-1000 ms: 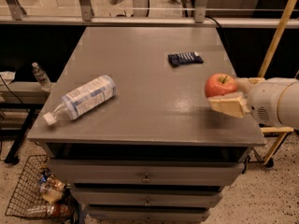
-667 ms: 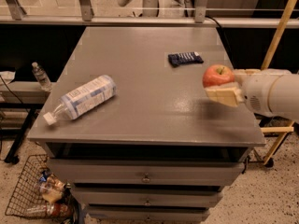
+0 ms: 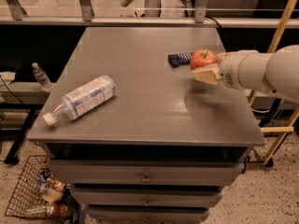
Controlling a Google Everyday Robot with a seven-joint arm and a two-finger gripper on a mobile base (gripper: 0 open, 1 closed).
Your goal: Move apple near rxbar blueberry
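spreading below the jaws is the grey table point(image 3: 140, 120), a shadow on it right under them. the white arm point(image 3: 266, 73) comes in from the right, behind the jaws. a clear bottle point(image 3: 84, 99) lies on its side well to their left, near the table's front left corner. the gripper point(image 3: 204, 66) hangs above the table's right part, jaws clenched on the apple point(image 3: 202, 58), held off the surface. the bar point(image 3: 180, 58) lies flat on the table just left of the jaws, close beside the apple.
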